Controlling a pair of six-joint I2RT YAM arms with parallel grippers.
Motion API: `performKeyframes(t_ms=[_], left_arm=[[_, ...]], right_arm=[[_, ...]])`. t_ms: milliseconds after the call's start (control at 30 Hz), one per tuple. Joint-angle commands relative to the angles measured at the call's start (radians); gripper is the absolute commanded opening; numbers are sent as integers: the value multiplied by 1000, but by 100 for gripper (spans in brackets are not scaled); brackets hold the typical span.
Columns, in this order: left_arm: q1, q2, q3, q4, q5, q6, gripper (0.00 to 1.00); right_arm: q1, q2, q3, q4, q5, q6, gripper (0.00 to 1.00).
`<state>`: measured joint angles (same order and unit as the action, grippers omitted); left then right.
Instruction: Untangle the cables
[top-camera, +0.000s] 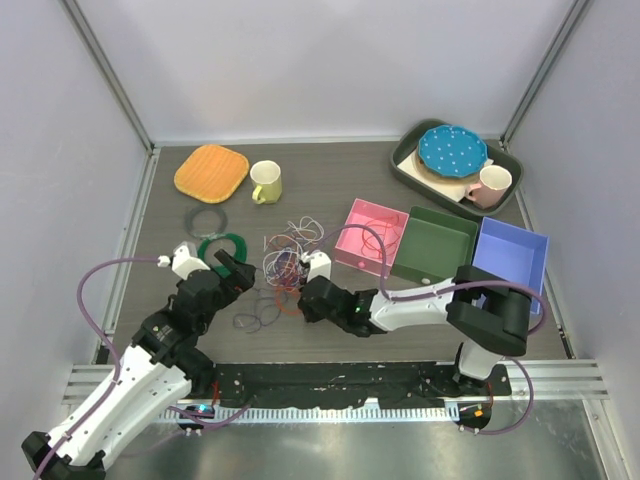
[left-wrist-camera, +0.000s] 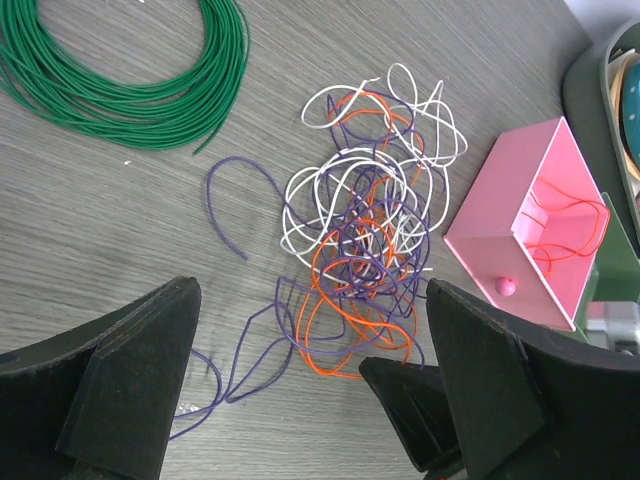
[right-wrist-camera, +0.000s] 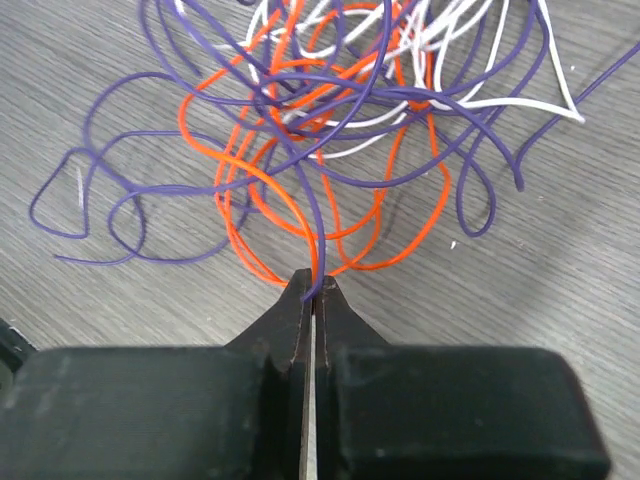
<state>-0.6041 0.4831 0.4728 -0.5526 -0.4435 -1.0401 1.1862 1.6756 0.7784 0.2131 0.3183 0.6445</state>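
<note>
Right wrist view: the right claw (right-wrist-camera: 315, 288) is clenched on one orange cable (right-wrist-camera: 318, 250) at the near edge of the tangle. It grips low on the strand, likely so that a pull draws that one loop free rather than dragging the whole heap. A purple strand lies at the tips; whether it is caught too, I cannot tell.

The cables (top-camera: 285, 262) sit as a single knot of white, orange and purple in the middle of the table (top-camera: 330, 180). They lie between the green coil (top-camera: 220, 245) and the pink box (top-camera: 375, 235), touching neither.

The left claw (left-wrist-camera: 310, 300) hangs released to the left of the knot, its fingers (left-wrist-camera: 140, 380) spread wide to either side. It is probably placed there to pin or catch the heap while the other claw pulls.

One orange cable (left-wrist-camera: 590, 212) lies in the pink box, so sorting seems begun, with most of the work left.
</note>
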Motion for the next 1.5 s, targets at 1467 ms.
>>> performKeyframes(t_ms=[1467], left_arm=[[3, 101, -37, 375, 443, 186, 100]], right_arm=[[115, -221, 1138, -207, 301, -815, 1]])
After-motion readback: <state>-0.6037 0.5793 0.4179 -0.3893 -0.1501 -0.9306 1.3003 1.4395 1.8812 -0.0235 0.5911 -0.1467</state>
